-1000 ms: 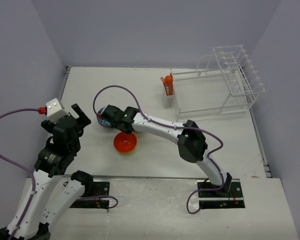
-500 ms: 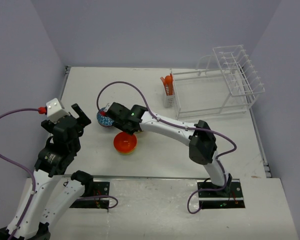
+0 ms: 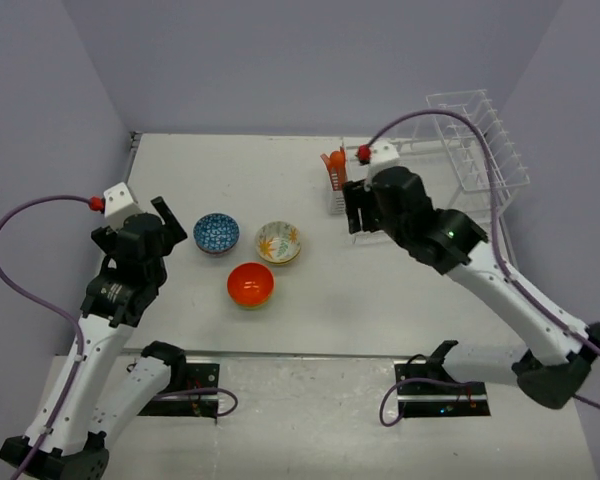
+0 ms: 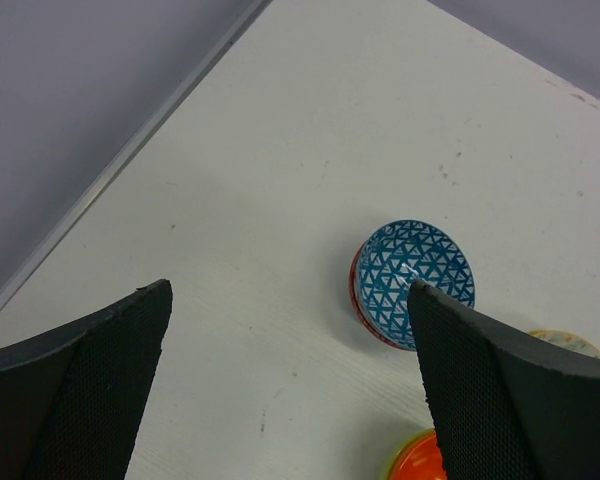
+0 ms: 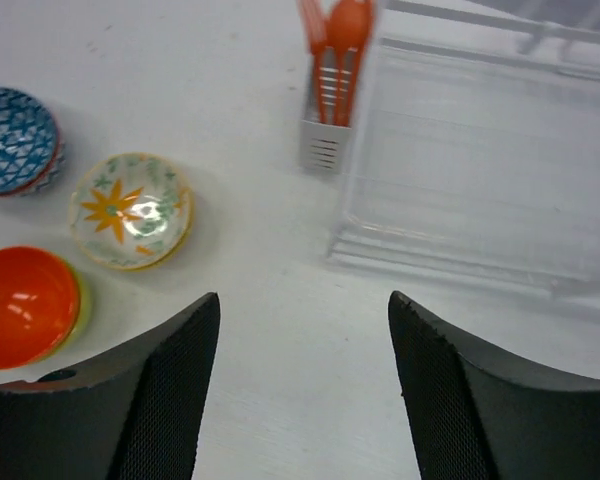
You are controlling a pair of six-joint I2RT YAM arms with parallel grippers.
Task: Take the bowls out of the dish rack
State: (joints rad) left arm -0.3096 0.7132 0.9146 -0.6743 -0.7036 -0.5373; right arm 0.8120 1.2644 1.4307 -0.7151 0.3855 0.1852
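R claw (image 5: 303,297) open and empty, hovering by near-left of rack (image 5: 480,160), which shows no bowls (image 3: 251,285); all in view sit on worktop (image 3: 400,290) to its left, L claw (image 4: 288,290) wide open near blue bowl (image 4: 415,283); rec. scanning whole rack before any reach, keeping clear of caddy (image 5: 325,140).

Three bowls sit left of the middle in the top view: one blue bowl (image 3: 216,233), one cream bowl (image 3: 279,242) and one orange bowl (image 3: 251,285). One dish rack (image 3: 477,135) is at the upper right. One caddy (image 3: 336,200) holds what look like three orange utensils (image 3: 334,168). Two robot arms — a left arm (image 3: 120,290) and a right arm (image 3: 480,270).
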